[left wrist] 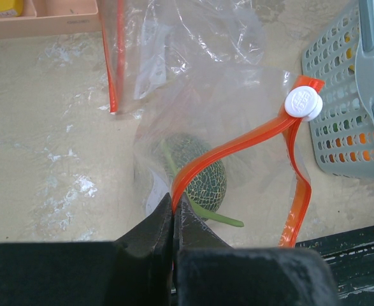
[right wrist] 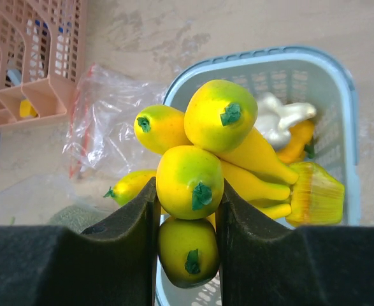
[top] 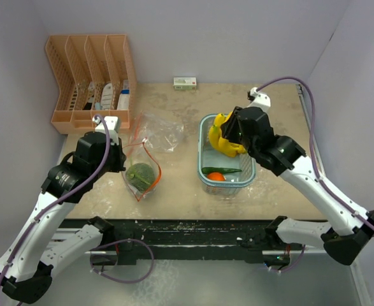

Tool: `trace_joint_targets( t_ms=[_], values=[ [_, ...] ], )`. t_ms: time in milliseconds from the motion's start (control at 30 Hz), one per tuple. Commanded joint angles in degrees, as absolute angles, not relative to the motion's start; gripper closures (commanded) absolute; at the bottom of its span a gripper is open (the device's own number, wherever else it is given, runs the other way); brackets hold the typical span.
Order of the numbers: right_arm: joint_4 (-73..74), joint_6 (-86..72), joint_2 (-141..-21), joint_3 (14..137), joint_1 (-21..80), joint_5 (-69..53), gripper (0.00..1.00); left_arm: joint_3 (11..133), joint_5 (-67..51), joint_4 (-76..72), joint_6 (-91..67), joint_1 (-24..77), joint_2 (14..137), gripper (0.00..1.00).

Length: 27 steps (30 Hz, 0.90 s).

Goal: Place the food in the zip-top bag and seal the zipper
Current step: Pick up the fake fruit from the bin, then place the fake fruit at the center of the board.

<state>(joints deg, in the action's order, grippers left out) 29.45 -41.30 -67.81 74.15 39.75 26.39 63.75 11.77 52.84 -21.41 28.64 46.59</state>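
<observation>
Above the basket [top: 227, 189], the right hand [right wrist: 188, 191] clamped the bananas [right wrist: 220, 115], apparently bound for the zip-top bag [left wrist: 193, 95], whose zipper strip [left wrist: 237, 137] the left hand [left wrist: 174, 213] pinched to prop its mouth.

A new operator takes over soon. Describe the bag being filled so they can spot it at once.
Start at the orange file rack in the table's far left corner and come toward the near edge. There the left end effector pinches the zip-top bag. Unlike the crumpled clear bag behind it, it holds a round green head, and a white slider sits on its orange zipper strip.
</observation>
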Motion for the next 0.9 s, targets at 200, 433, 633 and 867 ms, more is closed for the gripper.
trace_joint_targets(
  t_ms=[200, 433, 633, 867],
  values=[
    [32.7, -38.2, -56.8, 77.4, 39.8, 45.3, 1.0, 64.6, 11.7, 51.3, -21.1, 28.8, 45.4, 1.0],
    [40.2, -42.4, -55.7, 76.0, 38.3, 60.0, 1.0, 64.6, 11.5, 51.5, -21.3, 28.8, 45.0, 1.0],
    [41.4, -46.2, -60.1, 69.4, 30.6, 61.0, 1.0, 64.9, 10.8, 51.3, -21.3, 28.7, 45.3, 1.0],
    [32.0, -42.1, -65.3, 61.6, 20.9, 49.6, 1.0, 65.2, 10.4, 51.5, -21.3, 28.7, 45.0, 1.0]
  ],
)
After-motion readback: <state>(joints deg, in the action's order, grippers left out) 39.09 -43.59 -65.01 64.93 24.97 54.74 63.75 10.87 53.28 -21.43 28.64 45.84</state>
